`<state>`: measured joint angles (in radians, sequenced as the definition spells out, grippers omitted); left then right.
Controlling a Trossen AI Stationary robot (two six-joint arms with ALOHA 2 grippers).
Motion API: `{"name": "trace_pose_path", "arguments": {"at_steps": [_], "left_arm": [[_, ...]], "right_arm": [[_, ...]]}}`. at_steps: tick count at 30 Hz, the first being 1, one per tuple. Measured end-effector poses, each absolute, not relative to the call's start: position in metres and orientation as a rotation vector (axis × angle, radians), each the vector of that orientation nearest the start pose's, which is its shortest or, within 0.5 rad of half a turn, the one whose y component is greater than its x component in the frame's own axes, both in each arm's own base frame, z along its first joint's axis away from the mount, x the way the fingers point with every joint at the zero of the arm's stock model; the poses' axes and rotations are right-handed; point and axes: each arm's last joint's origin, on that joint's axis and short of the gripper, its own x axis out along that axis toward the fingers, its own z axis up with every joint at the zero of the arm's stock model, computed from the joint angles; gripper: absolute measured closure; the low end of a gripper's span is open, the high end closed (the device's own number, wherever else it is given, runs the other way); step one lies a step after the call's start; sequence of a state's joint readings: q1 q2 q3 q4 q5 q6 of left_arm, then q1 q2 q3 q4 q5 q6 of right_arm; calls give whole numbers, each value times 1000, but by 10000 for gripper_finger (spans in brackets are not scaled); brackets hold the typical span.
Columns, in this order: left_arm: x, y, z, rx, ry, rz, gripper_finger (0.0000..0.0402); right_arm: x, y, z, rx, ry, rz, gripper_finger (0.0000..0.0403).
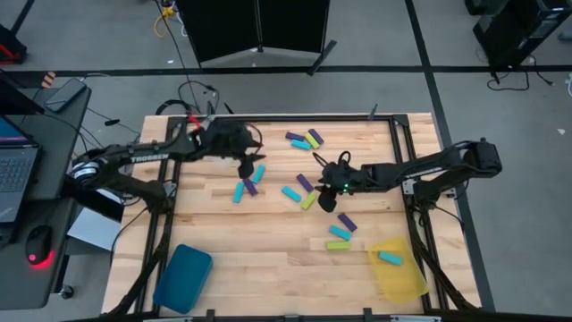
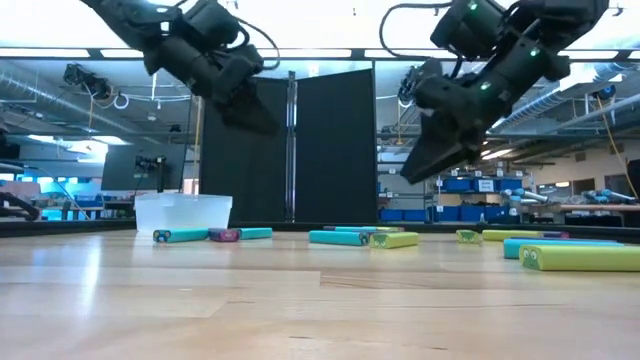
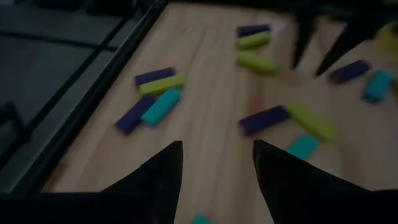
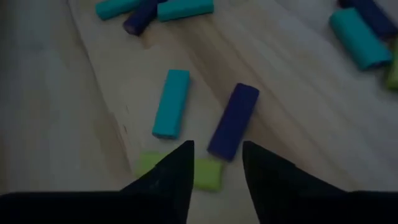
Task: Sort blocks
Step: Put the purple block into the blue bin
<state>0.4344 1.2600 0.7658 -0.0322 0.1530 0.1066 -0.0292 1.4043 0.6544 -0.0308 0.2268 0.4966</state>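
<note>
Our right gripper [image 4: 216, 165] is spread and empty. A yellow-green block [image 4: 208, 172] lies just under it, probably crosswise to the fingers.

The high view is evenly lit from overhead, with soft, short shadows under the arms on the pale table [image 1: 268, 250]. The low view looks into bright ceiling strips [image 2: 330, 52] and a washed-out white top edge, so both arms read as dark silhouettes; the near tabletop is soft and out of focus, and the yellow-green block [image 2: 580, 258] at the right is slightly blurred. Both wrist views are dim, darkening toward the corners. The left wrist view is smeared with motion blur, its blocks [image 3: 160, 106] soft-edged. The right wrist view is a little sharper, its purple block [image 4: 234, 121] casting a faint shadow, its fingers [image 4: 171, 177] nearly black
</note>
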Motion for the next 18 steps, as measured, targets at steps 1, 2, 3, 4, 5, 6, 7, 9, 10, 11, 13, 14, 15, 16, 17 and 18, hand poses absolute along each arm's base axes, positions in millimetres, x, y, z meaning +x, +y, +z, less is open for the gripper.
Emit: {"name": "trace_pose_path", "arguments": {"at_steps": [1, 2, 3, 4, 5, 6, 7, 9, 10, 11, 13, 14, 15, 16, 17, 18], "left_arm": [[244, 104, 239, -47, 498, 238, 200], [245, 101, 237, -41, 464, 230, 200], [245, 98, 233, -43, 439, 223, 200], [244, 95, 228, -44, 426, 217, 200], [244, 93, 226, -42, 406, 213, 200], [244, 91, 224, -37, 386, 205, 200], [244, 88, 221, -46, 379, 200, 200], [243, 86, 217, -65, 375, 193, 200], [243, 83, 216, -73, 367, 186, 200], [243, 82, 215, -73, 358, 182, 200], [244, 79, 215, -70, 352, 170, 200], [245, 78, 215, -69, 354, 164, 200], [245, 77, 215, -68, 355, 162, 200], [245, 76, 215, -64, 353, 155, 200], [246, 75, 216, -63, 351, 150, 200], [246, 75, 216, -62, 349, 148, 200]], "right_arm": [[268, -14, 171, 406, 685, -432, 238], [270, -14, 169, 418, 670, -433, 232], [273, -15, 167, 422, 665, -435, 226], [276, -15, 164, 421, 664, -440, 221], [278, -15, 163, 416, 672, -453, 216], [281, -16, 162, 408, 680, -471, 212], [285, -17, 161, 400, 688, -489, 208], [294, -20, 161, 399, 695, -505, 200], [298, -21, 160, 396, 711, -511, 198], [302, -23, 158, 394, 729, -520, 195], [307, -26, 154, 389, 778, -540, 190], [309, -27, 151, 392, 807, -553, 188], [311, -29, 149, 397, 829, -567, 186], [312, -30, 146, 400, 850, -578, 184], [313, -31, 143, 403, 868, -587, 182], [314, -32, 141, 407, 883, -595, 181]]}}
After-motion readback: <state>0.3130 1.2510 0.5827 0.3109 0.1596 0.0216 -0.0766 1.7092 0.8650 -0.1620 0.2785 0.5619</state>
